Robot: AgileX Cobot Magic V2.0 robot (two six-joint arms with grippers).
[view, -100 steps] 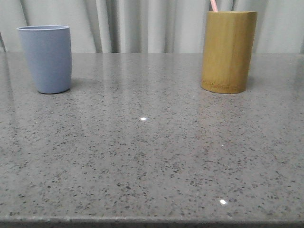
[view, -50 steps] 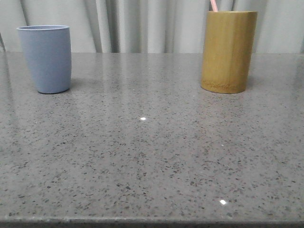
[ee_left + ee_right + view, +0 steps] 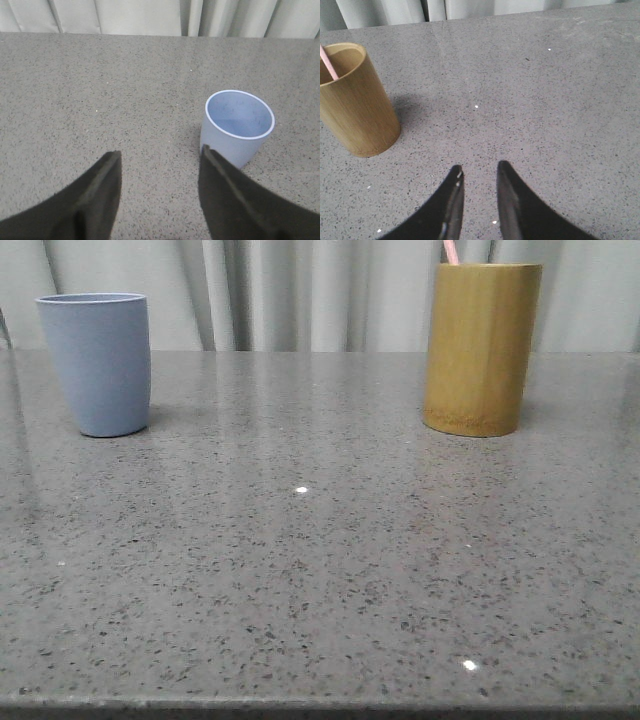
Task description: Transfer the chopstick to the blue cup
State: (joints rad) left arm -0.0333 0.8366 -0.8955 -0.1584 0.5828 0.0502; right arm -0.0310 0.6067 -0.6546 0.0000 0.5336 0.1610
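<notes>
I am looking out over a speckled grey stone table (image 3: 320, 570) with pale curtains (image 3: 300, 295) hanging behind its far edge. The blue cup (image 3: 98, 364) is standing upright at the far left, and the bamboo holder (image 3: 480, 348) is standing upright at the far right, the two well apart. The chopstick (image 3: 450, 251) is sitting inside the bamboo holder, its pink end poking up past the rim and leaning a little to the left (just a short stub of it is showing from the front).

My left gripper (image 3: 160, 155) is hovering above the table with its dark fingers spread wide and nothing between them; the blue cup (image 3: 238, 128) is sitting just beside one fingertip, its mouth open and its inside bare.

My right gripper (image 3: 479, 170) is also hanging over bare table, its fingers parted by a narrow gap, gripping nothing. The bamboo holder (image 3: 356, 102) is standing near it, off to one side, with the chopstick (image 3: 328, 63) resting against the inner wall.
</notes>
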